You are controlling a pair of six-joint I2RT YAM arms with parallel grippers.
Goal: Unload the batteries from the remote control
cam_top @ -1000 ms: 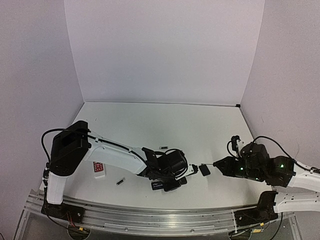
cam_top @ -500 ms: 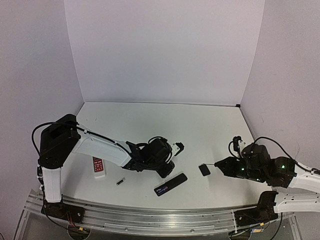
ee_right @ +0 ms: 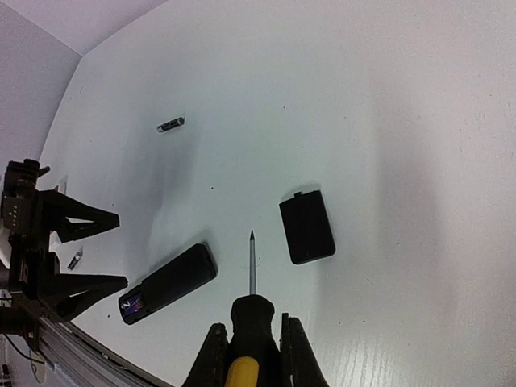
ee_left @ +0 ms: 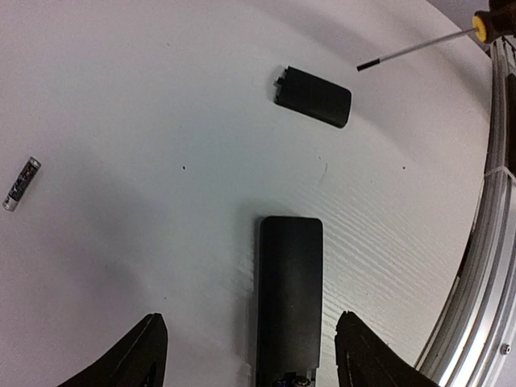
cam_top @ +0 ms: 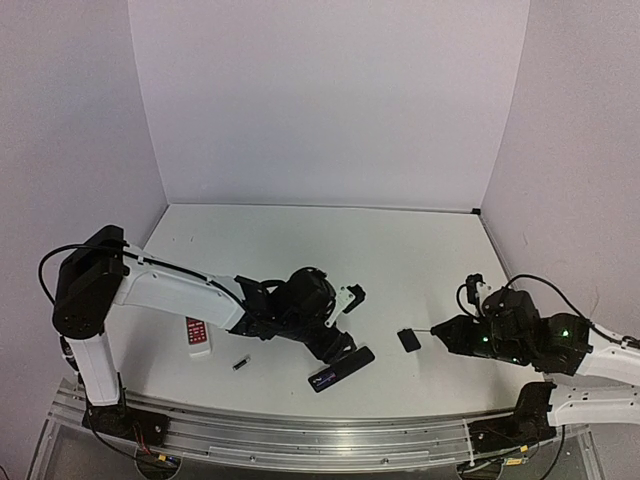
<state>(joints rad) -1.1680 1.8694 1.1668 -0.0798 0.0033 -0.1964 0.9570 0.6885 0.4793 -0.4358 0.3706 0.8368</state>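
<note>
A black remote (cam_top: 343,367) lies face down near the table's front edge, its open compartment end towards the left arm; something bluish shows inside (ee_right: 133,305). My left gripper (cam_top: 333,345) hovers over it, open, with its fingertips (ee_left: 151,343) on either side of the remote (ee_left: 290,298), not touching. One battery (cam_top: 240,362) lies left of the remote; it also shows in the right wrist view (ee_right: 75,259). Another battery (ee_right: 171,124) lies farther back, also seen in the left wrist view (ee_left: 21,183). My right gripper (cam_top: 447,333) is shut on the screwdriver (ee_right: 252,318).
The flat black cover (cam_top: 408,340) lies between the remote and the screwdriver tip (ee_right: 251,242); it shows in both wrist views (ee_left: 313,95) (ee_right: 307,227). A white remote with red buttons (cam_top: 197,335) lies at the front left. The metal rail (cam_top: 300,435) runs along the front edge.
My left gripper let go of the black remote, swung up and left, then came back over it, open. The remote now lies on the table. The right arm has barely moved.
</note>
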